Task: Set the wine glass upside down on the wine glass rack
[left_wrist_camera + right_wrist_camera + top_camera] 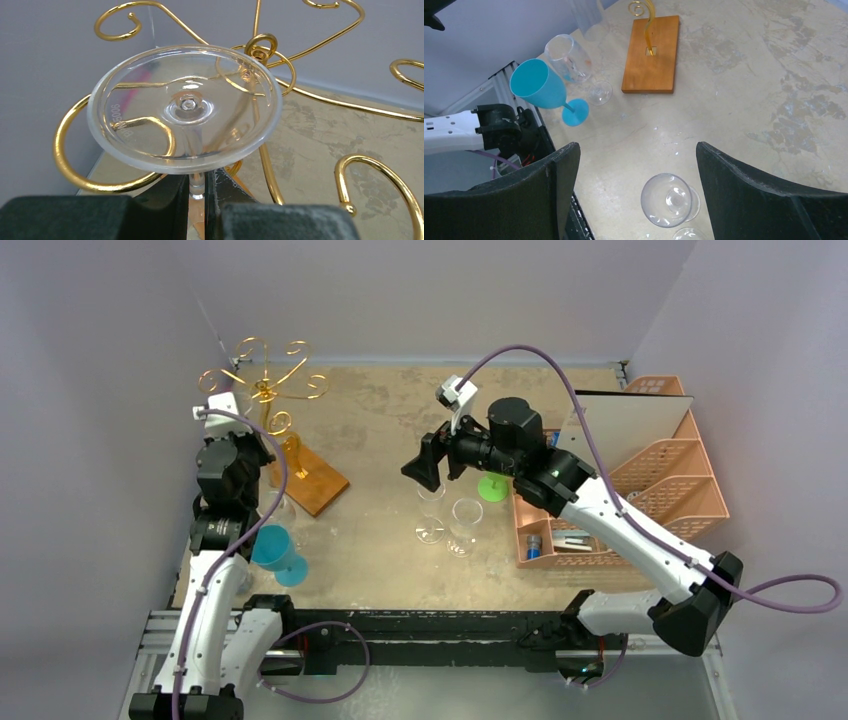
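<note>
The curled wire wine glass rack [57,147] is shiny gold on its orange-brown rectangular wooden base [651,55], the stemmed wine glass [185,107] colourless and clear, the plastic goblet [536,85] turquoise, the lattice plastic organiser [700,502] salmon pink, and the tabletop [749,100] beige, mottled with grey blotches.

- Tan table [380,410], matte, mottled with pale grey patches and worn blotches.
- Plain lilac-grey back wall [430,300] along the far edge of the table, meeting it in a thin pale seam.
- Left wall [90,440] and right wall [770,330] of the same colour, close against both side edges.
- Silver metal rail [160,625] along the near edge, grey surface just beyond it.
- Soft, even light from above; faint shadows; dimmer toward the far left corner.
</note>
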You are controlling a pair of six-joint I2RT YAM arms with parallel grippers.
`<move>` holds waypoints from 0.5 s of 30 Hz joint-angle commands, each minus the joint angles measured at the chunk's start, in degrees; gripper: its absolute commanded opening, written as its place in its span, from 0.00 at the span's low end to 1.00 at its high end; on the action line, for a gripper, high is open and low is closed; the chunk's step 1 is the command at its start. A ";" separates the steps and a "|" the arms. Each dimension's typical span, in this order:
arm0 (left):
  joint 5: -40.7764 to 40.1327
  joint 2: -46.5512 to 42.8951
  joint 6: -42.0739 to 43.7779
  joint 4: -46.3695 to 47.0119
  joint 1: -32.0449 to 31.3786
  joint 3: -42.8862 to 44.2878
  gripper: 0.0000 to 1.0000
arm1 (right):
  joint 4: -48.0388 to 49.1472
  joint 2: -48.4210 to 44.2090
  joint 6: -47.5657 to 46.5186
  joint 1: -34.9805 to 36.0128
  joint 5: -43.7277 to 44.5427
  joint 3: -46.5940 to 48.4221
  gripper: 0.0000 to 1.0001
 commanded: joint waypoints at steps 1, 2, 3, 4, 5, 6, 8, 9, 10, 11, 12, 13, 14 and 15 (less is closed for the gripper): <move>-1.82 -1.70 -0.54 0.24 0.38 0.07 0.00 | 2.17 0.57 1.59 -0.21 -1.16 2.04 0.88; -1.71 -1.80 -0.92 0.15 0.38 -0.08 0.00 | 2.22 0.77 2.07 -0.21 -1.13 2.22 0.88; -1.46 -1.76 -1.23 0.22 0.38 -0.27 0.00 | 2.30 1.21 2.70 -0.19 -1.12 2.59 0.88; -1.09 -1.68 -1.53 0.34 0.38 -0.38 0.00 | 2.39 1.71 3.59 -0.19 -1.27 3.05 0.88; -0.74 -1.59 -1.85 0.34 0.38 -0.49 0.00 | 2.54 2.35 4.50 -0.21 -1.56 3.72 0.88; -0.27 -1.48 -2.12 0.44 0.38 -0.58 0.00 | 2.61 3.12 5.92 -0.21 -1.76 4.80 0.88; 0.57 -1.39 -2.45 0.62 0.38 -0.89 0.00 | 2.68 5.51 9.17 -0.16 -2.58 7.72 0.88; 0.82 -1.32 -2.47 0.62 0.38 -1.02 0.00 | 2.72 6.93 11.16 -0.21 -3.25 9.53 0.88; 0.98 -1.31 -2.41 0.56 0.38 -1.04 0.00 | 2.84 8.62 13.07 -0.21 -4.03 11.48 0.88; 1.14 -1.29 -2.20 0.53 0.39 -1.08 0.00 | 3.00 10.19 15.16 -0.21 -4.62 13.61 0.88; 1.27 -1.34 -1.80 0.54 0.38 -1.05 0.00 | 3.11 12.03 17.57 -0.21 -4.97 15.69 0.89; 1.49 -1.30 -1.39 0.47 0.38 -0.90 0.00 | 3.13 13.79 19.71 -0.21 -5.18 18.19 0.89; 1.74 -1.25 -0.93 0.52 0.38 -0.69 0.00 | 3.07 15.56 21.98 -0.26 -5.14 20.56 0.89; 1.97 -1.14 -0.49 0.40 0.38 -0.51 0.00 | 2.87 18.00 24.26 -0.35 -4.59 23.70 0.89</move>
